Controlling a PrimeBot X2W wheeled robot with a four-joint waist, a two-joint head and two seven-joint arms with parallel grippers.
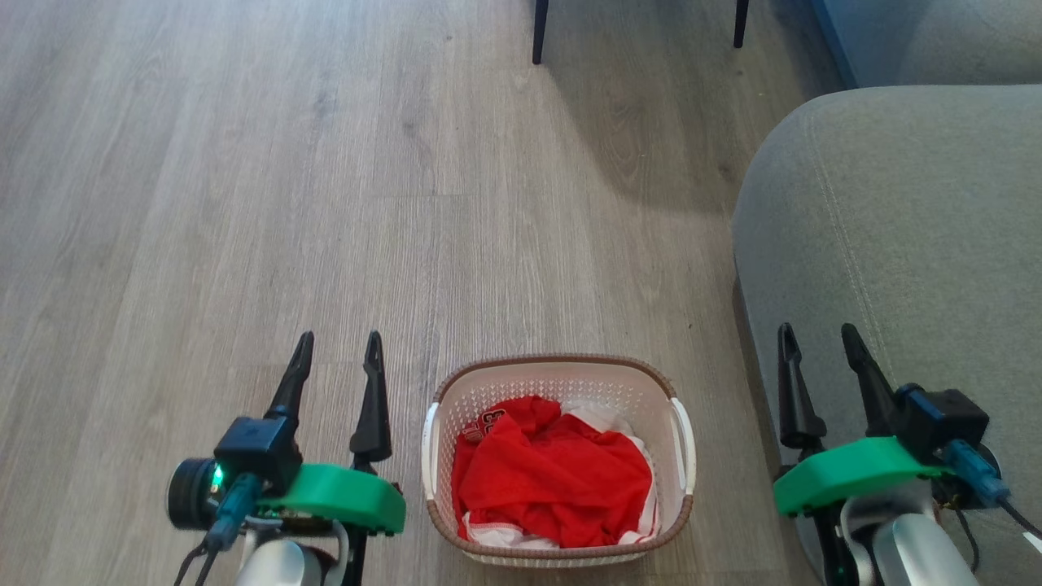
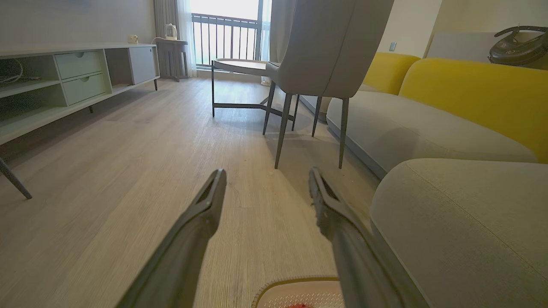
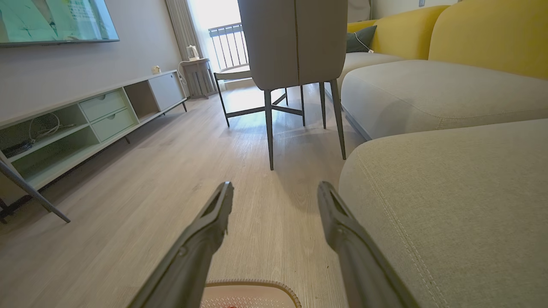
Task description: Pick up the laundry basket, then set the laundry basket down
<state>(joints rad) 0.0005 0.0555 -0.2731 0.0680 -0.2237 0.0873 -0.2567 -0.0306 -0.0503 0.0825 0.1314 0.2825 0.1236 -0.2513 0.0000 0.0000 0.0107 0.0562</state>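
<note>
Both tools spread wide, nothing held. Left gripper [image 1: 339,338] hangs just left of laundry basket [image 1: 562,378], apart from it. Basket sits on wood floor [image 1: 244,203] and holds a crumpled red garment [image 1: 553,480] with white trim. Right gripper [image 1: 816,330] is well right of basket, by grey sofa [image 1: 912,228] edge.

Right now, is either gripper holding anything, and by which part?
Nothing is held. The left gripper and right gripper flank the laundry basket on the floor, jaws open and empty.
</note>
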